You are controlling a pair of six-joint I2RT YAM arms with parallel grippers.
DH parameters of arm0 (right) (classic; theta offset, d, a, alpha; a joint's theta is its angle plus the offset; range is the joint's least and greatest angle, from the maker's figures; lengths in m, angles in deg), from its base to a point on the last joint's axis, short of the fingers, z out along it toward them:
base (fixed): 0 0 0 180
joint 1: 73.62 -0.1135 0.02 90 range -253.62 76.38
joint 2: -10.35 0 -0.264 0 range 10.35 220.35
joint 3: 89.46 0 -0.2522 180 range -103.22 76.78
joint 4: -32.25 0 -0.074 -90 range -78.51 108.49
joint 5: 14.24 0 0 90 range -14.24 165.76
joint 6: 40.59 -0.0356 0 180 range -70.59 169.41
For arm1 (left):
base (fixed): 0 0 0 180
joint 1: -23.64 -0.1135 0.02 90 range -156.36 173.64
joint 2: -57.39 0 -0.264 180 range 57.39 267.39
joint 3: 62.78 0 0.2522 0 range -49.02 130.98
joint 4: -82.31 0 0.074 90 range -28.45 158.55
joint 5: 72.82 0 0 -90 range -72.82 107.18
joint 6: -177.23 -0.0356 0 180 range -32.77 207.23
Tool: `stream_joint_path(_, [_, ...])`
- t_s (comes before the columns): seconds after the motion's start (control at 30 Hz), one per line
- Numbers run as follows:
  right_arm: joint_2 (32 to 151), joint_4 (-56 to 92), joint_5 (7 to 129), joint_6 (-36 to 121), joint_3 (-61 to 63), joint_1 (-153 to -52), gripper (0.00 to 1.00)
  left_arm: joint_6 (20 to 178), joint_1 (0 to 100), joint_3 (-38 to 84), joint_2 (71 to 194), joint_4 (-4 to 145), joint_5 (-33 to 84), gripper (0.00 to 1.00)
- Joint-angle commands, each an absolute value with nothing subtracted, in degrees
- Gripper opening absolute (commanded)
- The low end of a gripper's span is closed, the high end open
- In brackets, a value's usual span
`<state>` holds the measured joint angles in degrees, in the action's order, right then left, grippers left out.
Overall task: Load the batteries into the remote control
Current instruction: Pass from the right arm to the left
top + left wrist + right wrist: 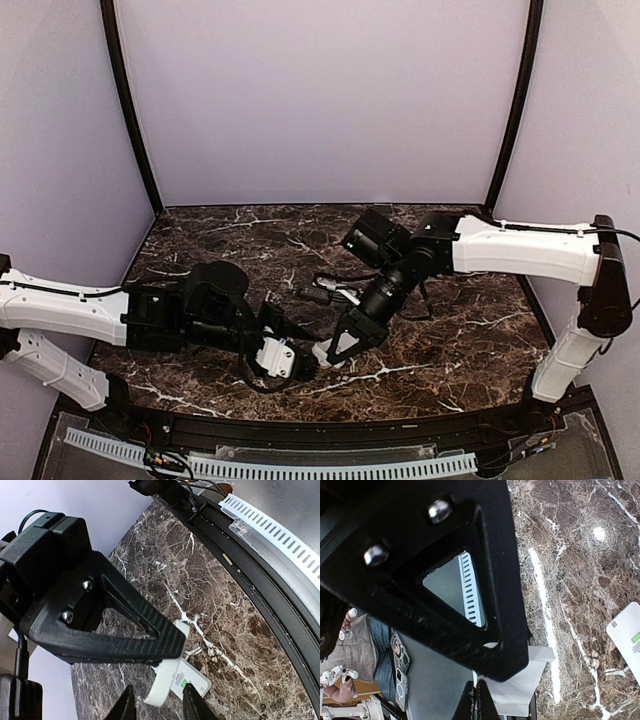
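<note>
The remote control (196, 682), flat and white with a greyish label and a green mark at one end, lies on the marble table (210, 595); it also shows at the right edge of the right wrist view as the remote (626, 637). My right gripper (479, 702) is shut on a thin plain white cover plate (166, 682), holding it on edge well above the remote. My left gripper (157, 707) is open, its fingertips either side of the plate's lower end with a gap on each side. From above, both grippers meet near the table's front, left gripper (290, 345) and right gripper (335, 350). The batteries are out of view.
A black curved rail and a white slotted strip (280, 535) run along the table's near edge, close to the grippers. Loose black cables (330, 290) hang by the right arm's wrist. Purple walls (320, 100) close off the back and sides.
</note>
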<state>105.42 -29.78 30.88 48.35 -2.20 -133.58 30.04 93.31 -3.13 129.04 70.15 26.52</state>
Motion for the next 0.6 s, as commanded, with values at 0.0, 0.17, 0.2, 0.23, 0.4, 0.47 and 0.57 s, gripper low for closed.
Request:
stream_joint_path(0.0, [107.2,-29.9,30.2,49.1,-4.3,-134.0,0.0,30.1,93.5,-0.9,130.1,69.4,27.6,0.3])
stream_joint_path(0.17, [107.4,-30.0,30.3,50.2,-4.3,-134.1,0.0,30.4,93.5,-1.0,130.2,69.4,27.8,0.3])
stream_joint_path(0.2, [107.5,-30.1,30.4,50.3,-4.3,-134.2,0.0,30.6,93.5,-1.0,130.2,69.4,27.9,0.29])
stream_joint_path(0.23, [107.5,-30.0,30.5,50.4,-4.3,-134.1,0.0,30.7,93.5,-1.0,130.2,69.5,28.2,0.26])
stream_joint_path(0.4, [108.1,-29.9,31.0,50.5,-4.4,-134.1,0.0,31.3,93.5,-1.0,130.1,69.5,28.6,0.14])
stream_joint_path(0.47, [108.1,-29.5,31.2,50.3,-4.4,-134.2,0.0,31.7,93.5,-1.0,130.0,69.6,28.4,0.1])
stream_joint_path(0.57, [107.9,-29.0,31.4,50.1,-4.3,-134.1,0.0,32.4,93.5,-1.2,129.8,69.7,28.0,0.03])
